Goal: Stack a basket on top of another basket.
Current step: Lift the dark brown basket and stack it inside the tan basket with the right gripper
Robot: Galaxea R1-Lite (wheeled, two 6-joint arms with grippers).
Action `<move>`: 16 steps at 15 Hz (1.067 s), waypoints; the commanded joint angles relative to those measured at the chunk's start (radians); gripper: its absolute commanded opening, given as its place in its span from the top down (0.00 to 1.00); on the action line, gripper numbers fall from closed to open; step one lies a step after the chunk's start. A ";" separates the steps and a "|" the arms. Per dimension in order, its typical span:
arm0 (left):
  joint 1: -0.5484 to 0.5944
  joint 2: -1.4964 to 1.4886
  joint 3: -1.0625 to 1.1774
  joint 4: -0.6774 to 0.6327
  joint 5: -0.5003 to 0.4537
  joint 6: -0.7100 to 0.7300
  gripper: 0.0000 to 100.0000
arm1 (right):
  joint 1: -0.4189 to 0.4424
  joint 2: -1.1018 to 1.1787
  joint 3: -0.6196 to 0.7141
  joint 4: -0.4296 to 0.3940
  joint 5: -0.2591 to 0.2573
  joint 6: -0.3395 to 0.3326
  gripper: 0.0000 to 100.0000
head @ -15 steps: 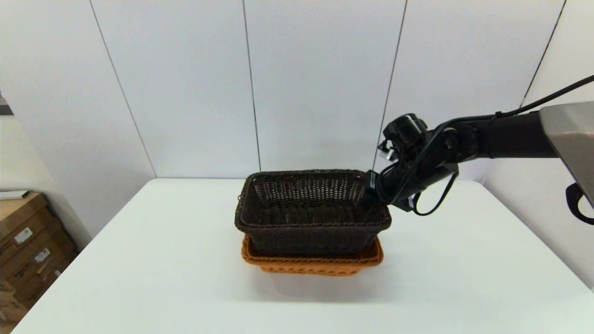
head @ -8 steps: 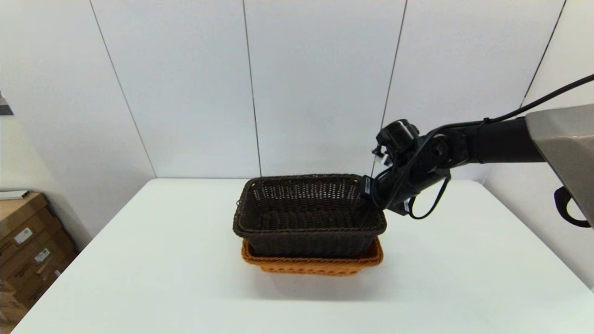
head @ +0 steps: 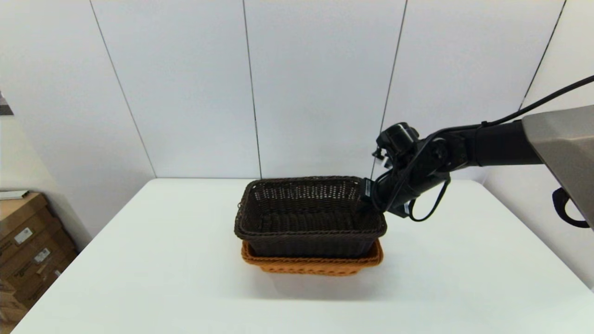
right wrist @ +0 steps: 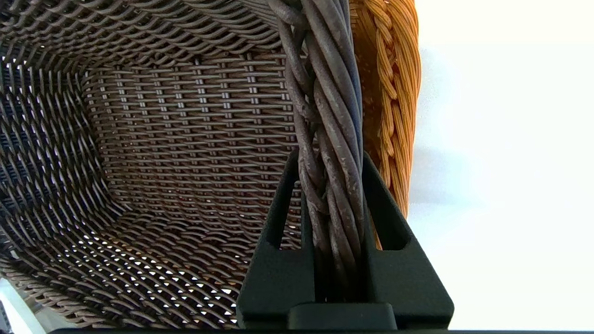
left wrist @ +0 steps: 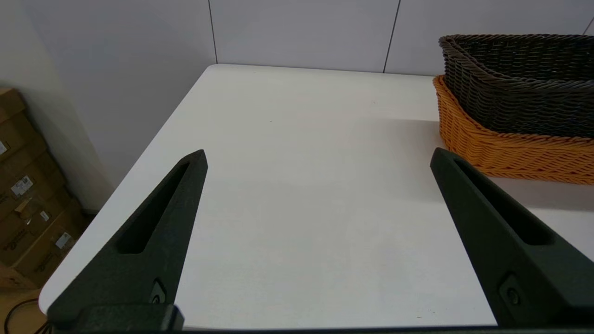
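Observation:
The dark brown basket (head: pixel 308 218) sits nested in the orange-tan basket (head: pixel 312 265) in the middle of the table. Only the orange rim and lower wall show beneath it. My right gripper (head: pixel 370 200) is shut on the dark basket's braided rim at its right end. In the right wrist view the rim (right wrist: pixel 327 139) runs between my fingers (right wrist: pixel 283 204), with the orange basket's rim (right wrist: pixel 394 116) just beside it. My left gripper (left wrist: pixel 318 157) hangs open over bare table, left of both baskets, the dark basket (left wrist: pixel 519 79) above the orange basket (left wrist: pixel 506 144).
The white table (head: pixel 139 260) ends at a panelled wall behind. Cardboard boxes (head: pixel 25 241) stand on the floor off the table's left edge. The right arm (head: pixel 487 144) reaches in from the right, with a cable looping under its wrist.
The dark basket has sunk lower and levelled into the orange basket, carried by my right gripper, which moved down and slightly left. The left arm has not moved.

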 commanded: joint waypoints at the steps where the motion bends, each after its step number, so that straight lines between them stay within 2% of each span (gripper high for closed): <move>1: 0.000 0.000 0.000 0.000 0.001 -0.001 0.00 | 0.000 -0.003 0.007 0.001 0.002 0.000 1.00; 2: 0.000 0.000 0.000 0.000 0.001 -0.001 0.00 | 0.000 -0.001 0.007 0.001 0.000 -0.002 0.00; 8: 0.000 0.000 0.000 0.000 0.001 -0.001 0.00 | -0.002 -0.004 0.007 -0.004 -0.020 -0.002 0.00; 12: 0.000 0.000 0.000 0.000 0.001 -0.001 0.00 | -0.074 -0.104 -0.065 -0.005 -0.017 -0.005 0.00; 14: 0.000 0.000 0.000 0.000 0.001 -0.001 0.00 | -0.083 -0.228 -0.067 0.043 -0.018 -0.036 0.00; 16: 0.000 0.000 0.000 0.000 0.001 -0.001 0.00 | -0.069 -0.365 -0.045 0.131 -0.064 -0.074 0.00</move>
